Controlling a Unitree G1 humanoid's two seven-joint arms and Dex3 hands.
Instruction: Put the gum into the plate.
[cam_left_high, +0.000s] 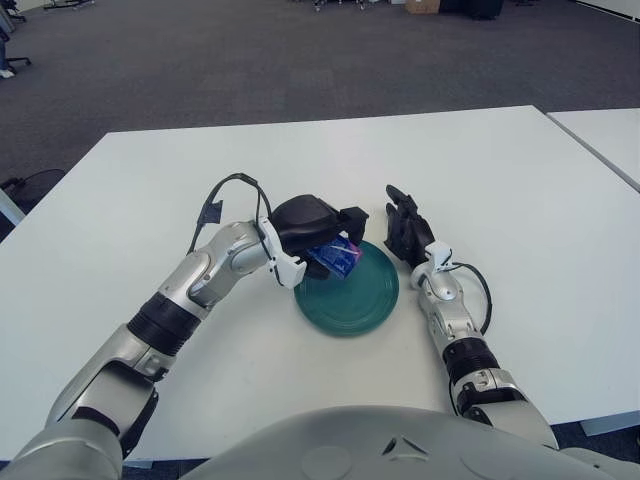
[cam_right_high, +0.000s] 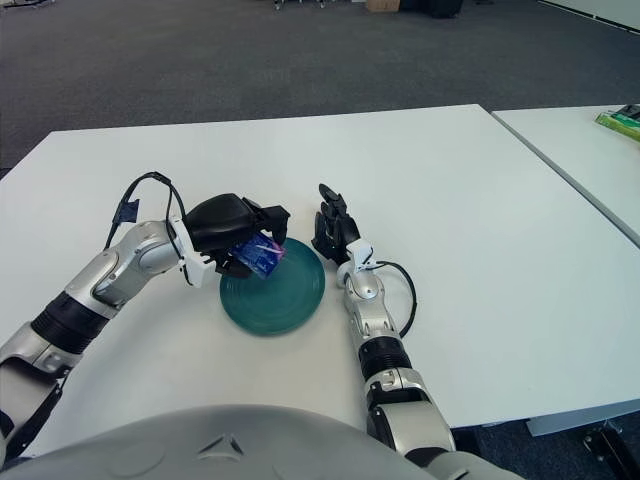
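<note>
Furthest left, the left hand (cam_left_high: 318, 232) reaches in over the far-left rim of the green plate (cam_left_high: 365, 308), its dark fingers closed around the blue gum (cam_left_high: 335, 258) packet, which hangs just under the palm and above the dish's left edge; it reads as lifted, not resting on the plate, though contact is hard to rule out. Holding it there makes sense: opening the fingers should drop the packet inside the rim, not on the white worktop (cam_left_high: 140, 190). The margin is thin on that side, so carrying it a little further toward the plate's centre looks safer before letting go. Just beside the plate's right rim shows the right hand (cam_right_high: 332, 232), idle, fingers loosely extended and holding nothing, perhaps kept close to steady the dish. Bare worktop spreads well beyond both arms, and its edges lie far from the plate.
</note>
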